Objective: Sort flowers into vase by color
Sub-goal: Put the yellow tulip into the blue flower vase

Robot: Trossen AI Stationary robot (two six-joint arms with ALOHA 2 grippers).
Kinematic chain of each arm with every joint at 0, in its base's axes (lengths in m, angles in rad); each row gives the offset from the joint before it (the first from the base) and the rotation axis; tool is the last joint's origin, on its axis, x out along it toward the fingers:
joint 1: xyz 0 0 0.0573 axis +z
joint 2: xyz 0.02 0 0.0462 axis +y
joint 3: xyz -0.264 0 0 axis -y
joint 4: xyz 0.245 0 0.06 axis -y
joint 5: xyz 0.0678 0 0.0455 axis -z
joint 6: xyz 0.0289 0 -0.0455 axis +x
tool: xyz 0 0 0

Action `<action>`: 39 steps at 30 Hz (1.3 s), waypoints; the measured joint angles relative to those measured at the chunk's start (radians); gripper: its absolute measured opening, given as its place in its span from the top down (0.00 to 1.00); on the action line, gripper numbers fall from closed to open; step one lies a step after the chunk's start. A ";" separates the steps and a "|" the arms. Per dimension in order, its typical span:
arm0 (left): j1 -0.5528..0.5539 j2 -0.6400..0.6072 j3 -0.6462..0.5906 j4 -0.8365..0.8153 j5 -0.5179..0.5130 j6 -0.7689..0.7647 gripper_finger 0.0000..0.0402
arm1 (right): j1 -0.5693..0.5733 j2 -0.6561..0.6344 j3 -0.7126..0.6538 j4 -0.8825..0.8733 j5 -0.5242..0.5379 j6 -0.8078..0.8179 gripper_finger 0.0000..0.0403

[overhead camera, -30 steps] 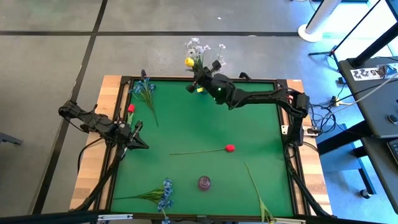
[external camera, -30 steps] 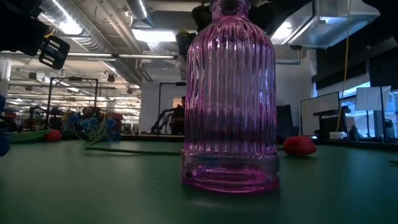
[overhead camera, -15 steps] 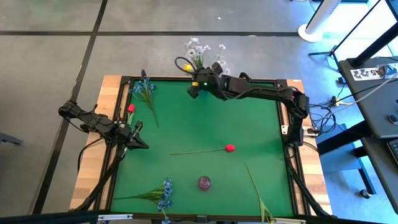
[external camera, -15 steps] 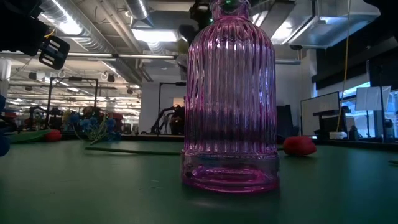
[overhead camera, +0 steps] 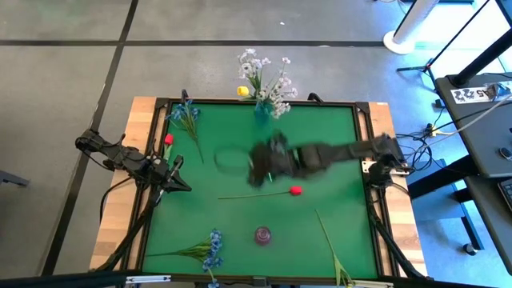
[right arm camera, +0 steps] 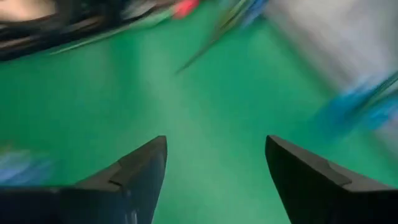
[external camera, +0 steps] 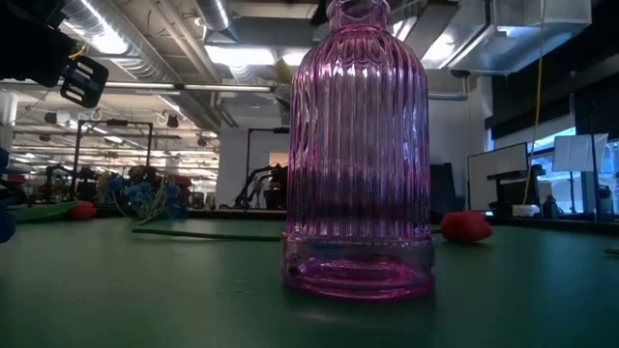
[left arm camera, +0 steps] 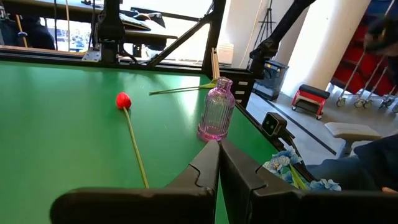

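Observation:
A pink ribbed glass vase [overhead camera: 262, 235] [external camera: 356, 155] [left arm camera: 216, 115] stands upright near the table's front edge. A red-budded flower [overhead camera: 296, 191] [left arm camera: 123, 99] lies flat on the green mat mid-table. A bluish vase [overhead camera: 262, 113] at the far edge holds white sprigs [overhead camera: 272, 86] and a yellow bud [overhead camera: 242, 91]. My right gripper [overhead camera: 256, 170] [right arm camera: 214, 140] hangs blurred over the table's middle, just beyond the red flower's stem, open and empty. My left gripper [overhead camera: 181, 185] [left arm camera: 219, 155] waits shut at the left edge.
Blue blooms [overhead camera: 186, 116] lie at the far left corner, and another blue bunch [overhead camera: 210, 250] lies at the near left. A second red bud [overhead camera: 168, 139] sits by the left rail. A bare green stem [overhead camera: 330, 244] lies at the near right. Open mat surrounds the pink vase.
My right gripper has swung from the far-edge vase toward the table's near side, out over the middle of the mat, turning and tipping as it went. The yellow bud it was at stays behind with the white sprigs at the far vase.

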 joint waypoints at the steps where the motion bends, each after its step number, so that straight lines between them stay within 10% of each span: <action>1: 0.000 0.000 0.000 0.000 0.000 0.000 0.98 | 0.053 0.004 -0.008 -0.034 -0.053 0.140 0.34; 8: 0.000 0.000 0.000 0.002 0.000 0.000 0.98 | 0.398 0.049 -0.074 -0.141 -0.313 1.093 0.36; 12: 0.000 0.000 0.000 0.002 0.000 0.000 0.98 | 0.486 0.120 -0.094 -0.222 -0.630 1.332 0.36; 22: 0.000 0.000 0.000 0.001 -0.003 0.000 0.98 | 0.549 0.229 -0.125 -0.268 -0.974 1.424 0.39; 39: 0.000 0.000 0.000 0.000 -0.004 0.000 0.98 | 0.525 0.226 -0.538 0.084 -1.189 1.221 0.54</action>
